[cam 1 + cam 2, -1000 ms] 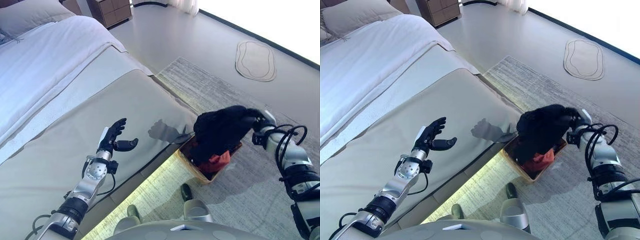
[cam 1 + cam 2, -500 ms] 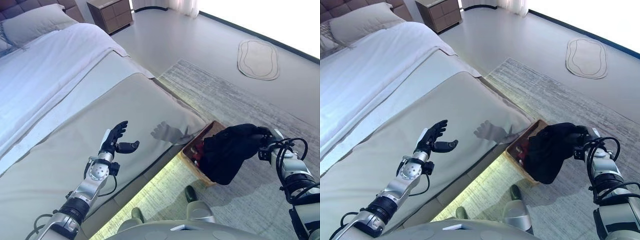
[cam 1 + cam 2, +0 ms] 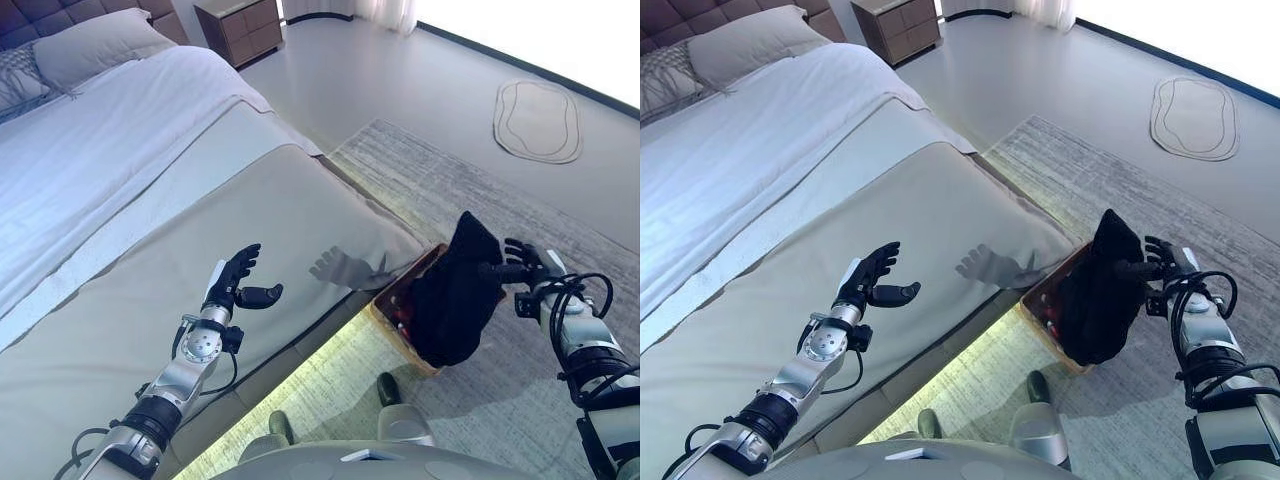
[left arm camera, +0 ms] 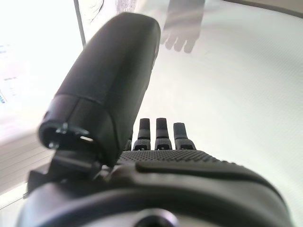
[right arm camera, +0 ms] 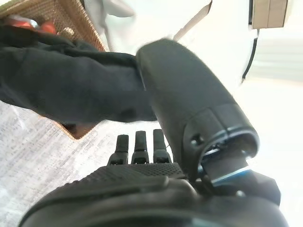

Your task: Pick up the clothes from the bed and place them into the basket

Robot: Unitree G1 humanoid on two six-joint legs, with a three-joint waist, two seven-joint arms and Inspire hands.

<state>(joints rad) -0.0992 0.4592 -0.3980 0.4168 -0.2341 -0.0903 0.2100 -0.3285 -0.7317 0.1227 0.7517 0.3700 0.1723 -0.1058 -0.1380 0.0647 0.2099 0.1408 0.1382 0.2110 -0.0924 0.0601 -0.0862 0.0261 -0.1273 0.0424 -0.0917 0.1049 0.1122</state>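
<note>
My right hand [image 3: 522, 262] is open beside the black cloth [image 3: 455, 295] over the basket [image 3: 398, 300]; my left hand [image 3: 235, 282] hovers open over the bed [image 3: 150, 200]. No writing shows.

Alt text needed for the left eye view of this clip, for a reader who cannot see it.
A black garment drapes over the wicker basket on the rug beside the bed, with the robot's right hand next to it, fingers spread. The left hand hovers open over the beige bed cover.

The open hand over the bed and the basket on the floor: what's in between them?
Only bare bed cover lies between the left hand and the basket, crossed by a hand-shaped shadow; the left eye view shows it.
</note>
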